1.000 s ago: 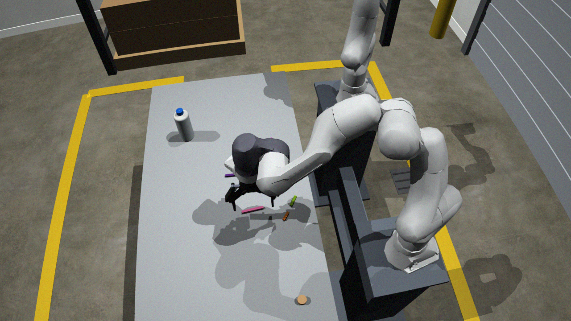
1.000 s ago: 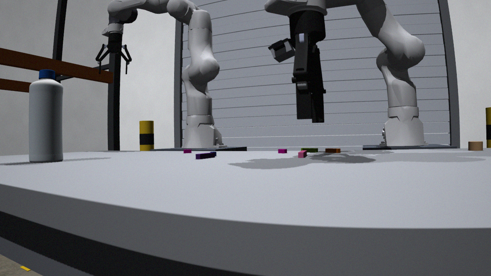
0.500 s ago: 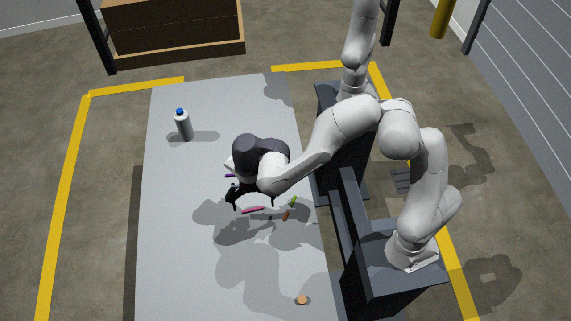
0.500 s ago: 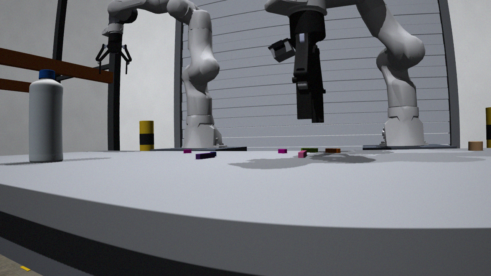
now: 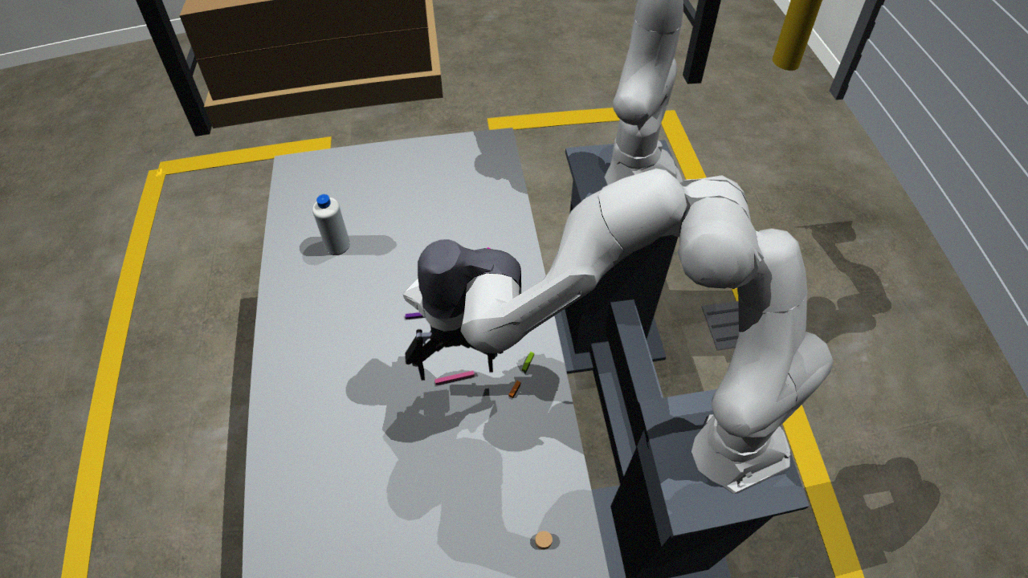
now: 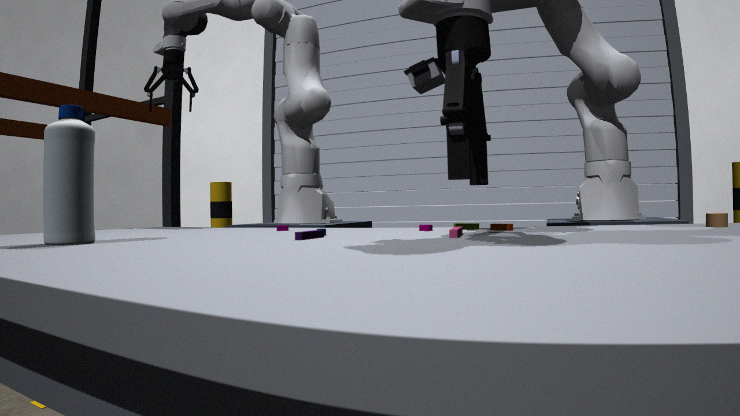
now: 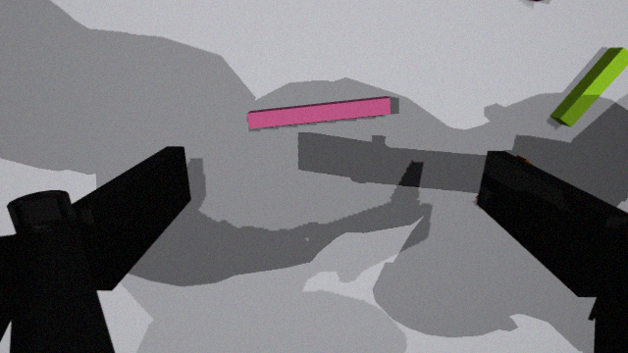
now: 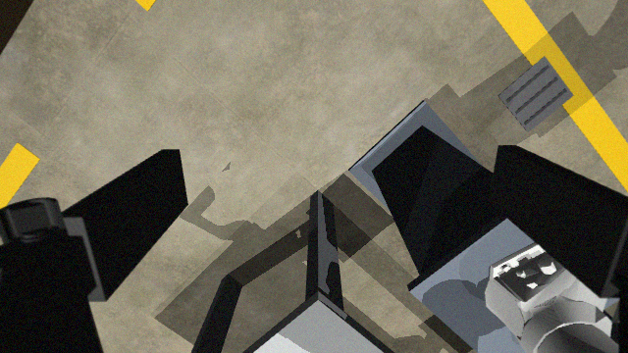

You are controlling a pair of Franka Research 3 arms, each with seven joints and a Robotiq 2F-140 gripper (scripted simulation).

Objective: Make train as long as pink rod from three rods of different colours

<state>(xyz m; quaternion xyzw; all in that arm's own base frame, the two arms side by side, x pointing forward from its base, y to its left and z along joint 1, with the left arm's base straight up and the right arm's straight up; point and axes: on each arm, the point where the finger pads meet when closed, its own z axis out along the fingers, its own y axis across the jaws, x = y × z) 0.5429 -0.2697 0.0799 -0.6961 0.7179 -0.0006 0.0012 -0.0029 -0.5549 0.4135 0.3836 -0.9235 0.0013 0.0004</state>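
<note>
The pink rod [image 5: 454, 377] [image 6: 455, 232] [image 7: 319, 113] lies flat, nearer the table's [image 5: 301, 445] [image 6: 362, 289] arm-side edge, probably left alone as my length guide. My left hand [image 5: 456, 373] [image 6: 468, 181] [image 7: 335, 176] hovers above, open and holding nothing, likely to allow adjustment before gripping. Towards that edge lie lime [image 5: 528, 361] [image 6: 466, 226] [image 7: 591, 88] and orange [image 5: 514, 389] [image 6: 501, 227] rods. The right hand [image 6: 170, 110] [image 8: 338, 176] hangs open, off the table.

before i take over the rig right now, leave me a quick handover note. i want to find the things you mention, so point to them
Left gripper [image 5: 457, 373] [image 6: 467, 182] [image 7: 334, 176]: open, holding nothing, above the table near the pink rod [image 5: 454, 377] [image 6: 455, 232] [image 7: 319, 113].
Right gripper [image 6: 170, 109] [image 8: 340, 176]: open, holding nothing, off the table.
Lime rod [image 5: 528, 361] [image 6: 466, 226] [image 7: 591, 88] and orange rod [image 5: 514, 388] [image 6: 501, 227]: apart.
Done: no train visible.
Left: choose three colours, lay them end to end.
</note>
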